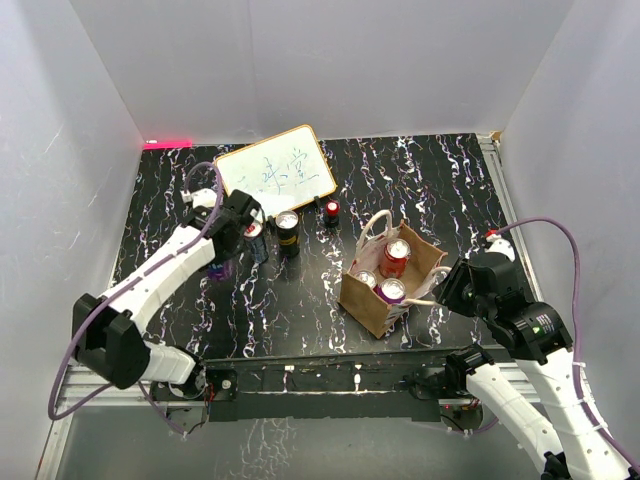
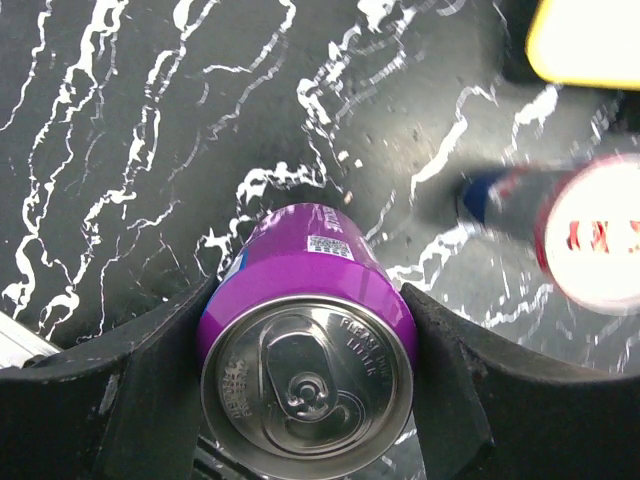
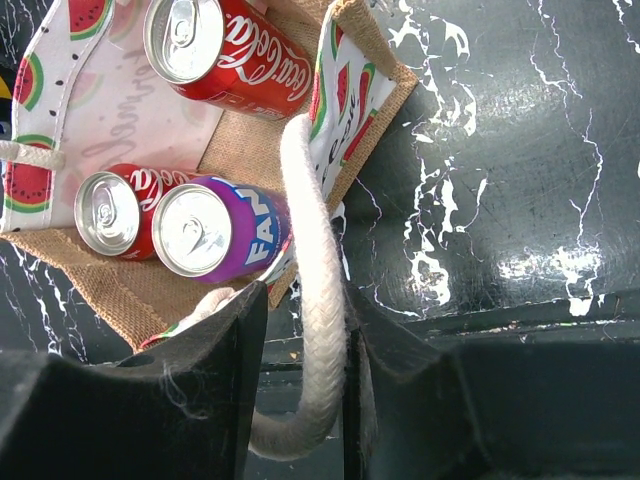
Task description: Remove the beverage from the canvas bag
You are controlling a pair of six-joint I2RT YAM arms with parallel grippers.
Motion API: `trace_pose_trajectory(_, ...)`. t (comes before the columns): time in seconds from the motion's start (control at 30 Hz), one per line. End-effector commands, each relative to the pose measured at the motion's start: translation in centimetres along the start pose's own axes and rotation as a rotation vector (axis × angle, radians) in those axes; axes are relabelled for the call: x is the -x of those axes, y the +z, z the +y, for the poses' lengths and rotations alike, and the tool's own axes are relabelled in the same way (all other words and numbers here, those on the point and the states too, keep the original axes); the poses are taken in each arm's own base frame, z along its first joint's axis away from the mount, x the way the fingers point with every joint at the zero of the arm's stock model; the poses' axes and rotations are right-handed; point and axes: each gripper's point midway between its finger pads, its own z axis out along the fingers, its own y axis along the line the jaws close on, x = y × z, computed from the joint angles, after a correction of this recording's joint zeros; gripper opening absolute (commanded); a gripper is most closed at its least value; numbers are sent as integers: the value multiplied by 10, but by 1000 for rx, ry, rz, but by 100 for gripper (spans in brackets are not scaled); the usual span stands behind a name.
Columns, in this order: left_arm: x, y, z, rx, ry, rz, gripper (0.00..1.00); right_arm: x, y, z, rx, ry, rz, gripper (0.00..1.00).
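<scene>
Purple aluminium drink can [image 2: 300, 290] is outside the brown canvas bag [image 1: 365, 305], well to its left. It is clamped in the left gripper [image 2: 308, 325] fingers over the black marbled worktop [image 1: 295, 300]. Right gripper [image 3: 305, 325] fingers pinch the bag's white cord handle [image 3: 305, 200]. Recommend lowering upright, clear of the adjacent white-and-red can [image 2: 590, 235]. The left wrist view confirms the clamp; base contact cannot be determined.

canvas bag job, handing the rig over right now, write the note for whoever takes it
Left gripper: shut on a purple can, out of the bag, over the table to the bag's left.
Right gripper: shut on the white cord handle of the canvas bag.
In the bag: two red cola cans and a second purple can.
Left to do: set the held can down, then lift out those three.
</scene>
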Motion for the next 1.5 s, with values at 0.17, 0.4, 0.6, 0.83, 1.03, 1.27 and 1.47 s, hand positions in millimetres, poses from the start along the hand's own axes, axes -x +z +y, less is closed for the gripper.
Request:
trace_pose_trajectory(0.17,59,41,-1,73,-167,-108,0,9,-1,12,72,-28,-49,37)
trace_pose_trajectory(0.4,59,62,-20,8,-192,-89,0,8,0,11,65,-27,-40,38)
trace_pose_trajectory(0.6,59,75,-22,10,-184,-115,0,6,0,12,69,-39,-28,38)
trace_pose_trajectory(0.83,54,86,-18,17,-181,-111,0,8,-3,15,97,-45,-49,40)
trace_pose_trajectory(1.03,38,95,-17,13,-202,-62,0,8,-3,15,98,-48,-46,40)
trace_pose_trajectory(1.27,23,102,-16,10,-211,-21,2,7,-4,16,104,-49,-47,41)
trace_pose_trajectory(1.47,20,99,-13,13,-232,0,33,6,-4,17,117,-58,-42,41)
